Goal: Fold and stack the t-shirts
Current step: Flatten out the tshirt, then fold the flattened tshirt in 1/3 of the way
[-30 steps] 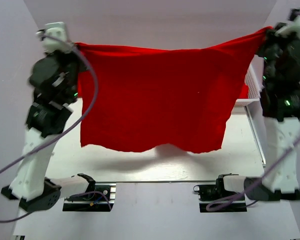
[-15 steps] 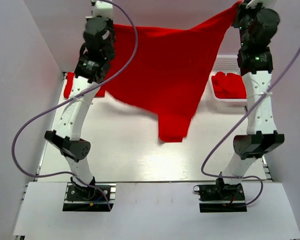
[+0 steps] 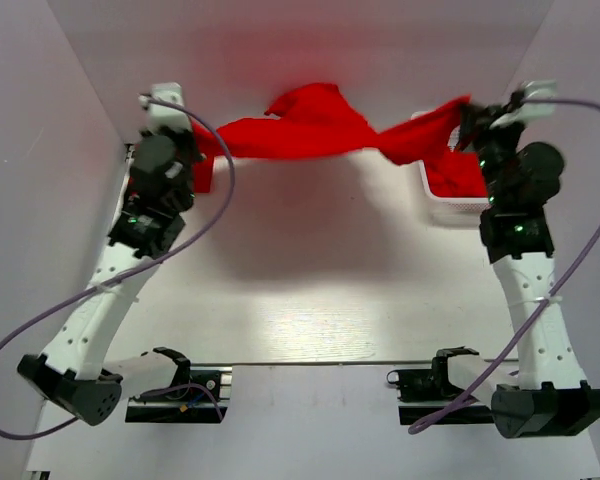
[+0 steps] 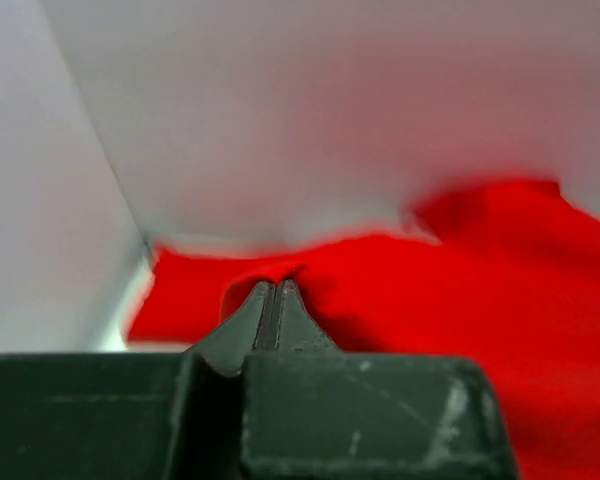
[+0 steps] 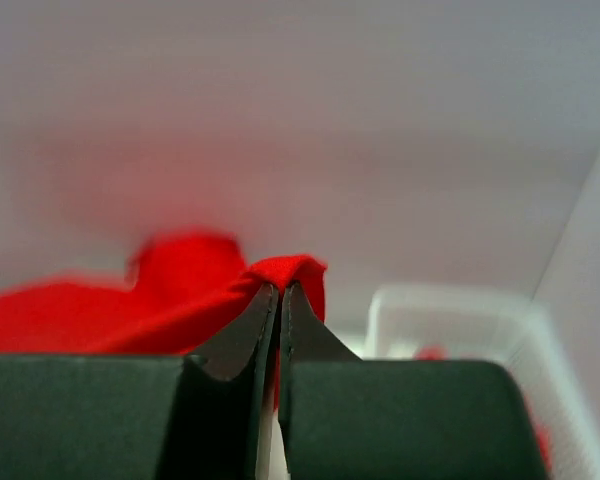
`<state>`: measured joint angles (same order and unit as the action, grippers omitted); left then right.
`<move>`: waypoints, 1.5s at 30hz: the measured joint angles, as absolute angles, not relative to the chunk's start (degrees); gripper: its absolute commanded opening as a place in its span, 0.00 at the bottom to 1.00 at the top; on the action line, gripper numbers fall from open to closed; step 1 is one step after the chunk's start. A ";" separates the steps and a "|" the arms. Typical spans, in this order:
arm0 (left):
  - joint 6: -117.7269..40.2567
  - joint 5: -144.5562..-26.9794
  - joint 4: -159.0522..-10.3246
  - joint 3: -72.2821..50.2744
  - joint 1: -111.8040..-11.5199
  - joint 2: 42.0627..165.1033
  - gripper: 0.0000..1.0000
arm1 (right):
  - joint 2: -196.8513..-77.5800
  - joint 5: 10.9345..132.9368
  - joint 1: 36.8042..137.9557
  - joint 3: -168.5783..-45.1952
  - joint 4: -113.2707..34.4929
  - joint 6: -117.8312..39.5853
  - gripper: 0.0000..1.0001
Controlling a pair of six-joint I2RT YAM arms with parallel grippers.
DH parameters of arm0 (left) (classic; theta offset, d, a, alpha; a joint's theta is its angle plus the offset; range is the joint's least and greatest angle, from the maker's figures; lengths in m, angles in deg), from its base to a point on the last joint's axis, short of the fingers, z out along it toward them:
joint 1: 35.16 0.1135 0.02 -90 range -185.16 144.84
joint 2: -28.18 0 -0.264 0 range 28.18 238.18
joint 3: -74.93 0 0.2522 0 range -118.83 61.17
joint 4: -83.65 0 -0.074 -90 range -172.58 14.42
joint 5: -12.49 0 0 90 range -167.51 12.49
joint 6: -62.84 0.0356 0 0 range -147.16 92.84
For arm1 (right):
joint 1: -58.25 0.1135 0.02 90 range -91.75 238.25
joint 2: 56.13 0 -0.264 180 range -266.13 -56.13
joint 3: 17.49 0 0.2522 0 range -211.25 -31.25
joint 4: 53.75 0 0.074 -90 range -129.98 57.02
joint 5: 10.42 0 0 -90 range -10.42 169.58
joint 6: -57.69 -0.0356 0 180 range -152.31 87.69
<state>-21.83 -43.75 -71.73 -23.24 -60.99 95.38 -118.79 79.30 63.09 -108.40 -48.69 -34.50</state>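
Note:
One red t-shirt [image 3: 315, 125] is strung between both grippers above the far part of the table, bunched and twisted in the middle. My left gripper [image 3: 196, 142] is shut on its left end, and the cloth wraps over the closed tips in the left wrist view [image 4: 275, 287]. My right gripper [image 3: 466, 108] is shut on its right end, with a fold of red cloth [image 5: 290, 270] pinched over the tips [image 5: 280, 290]. More red t-shirts [image 3: 462, 176] lie in the basket. Red cloth [image 3: 202, 176] shows just below my left gripper.
A white lattice basket [image 3: 450, 212] stands at the far right, also showing blurred in the right wrist view [image 5: 460, 310]. White walls enclose the table on the left, right and back. The white tabletop [image 3: 310, 290] lies below the shirt.
Both arms have dropped a little but are still high over the far table. The shirt, which hung spread like a sheet, is now bunched between the grippers near the back wall.

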 measured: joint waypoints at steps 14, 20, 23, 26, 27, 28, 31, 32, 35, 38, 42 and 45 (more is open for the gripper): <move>-52.26 -55.31 -59.82 23.74 -60.99 86.17 0.00 | -108.91 74.15 63.14 -71.85 -32.21 -51.97 0.00; -60.39 -58.39 -57.72 31.30 -60.99 84.95 0.00 | -106.31 77.53 63.14 -64.86 -24.98 -54.70 0.00; -63.84 -59.38 -54.92 33.68 -60.99 84.40 0.00 | -106.46 78.14 63.09 -61.62 -20.94 -55.66 0.00; -66.95 -60.38 -52.08 34.90 -61.01 82.55 0.00 | -106.18 78.36 63.09 -59.22 -17.81 -56.82 0.00; -67.78 -60.62 -51.67 35.32 -61.07 81.65 0.00 | -105.74 78.39 63.09 -58.58 -17.18 -57.19 0.00; -68.45 -60.95 -51.08 35.76 -61.12 80.71 0.00 | -105.24 78.74 63.09 -58.10 -16.37 -57.48 0.00; -70.16 -61.61 -49.55 36.94 -61.16 78.35 0.00 | -104.03 80.35 63.09 -57.71 -15.21 -57.96 0.00; -70.71 -61.80 -49.11 37.16 -61.16 77.93 0.00 | -103.79 80.99 63.09 -57.71 -15.06 -58.02 0.00; -71.60 -62.02 -47.76 37.18 -61.16 77.32 0.00 | -103.58 82.58 63.09 -57.82 -14.25 -58.00 0.00; -72.10 -62.13 -46.49 36.96 -61.16 76.78 0.00 | -103.38 83.78 63.07 -59.20 -12.72 -57.67 0.00; -72.37 -62.09 -45.70 35.87 -61.16 76.23 0.00 | -103.16 84.68 63.09 -61.93 -12.61 -57.30 0.00; -72.50 -61.87 -46.20 34.03 -61.16 76.54 0.00 | -104.73 84.79 63.09 -64.42 -12.81 -57.13 0.00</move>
<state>-72.50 -61.87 -46.20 34.03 -61.16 76.54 -104.73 84.79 63.09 -64.42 -12.81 -57.13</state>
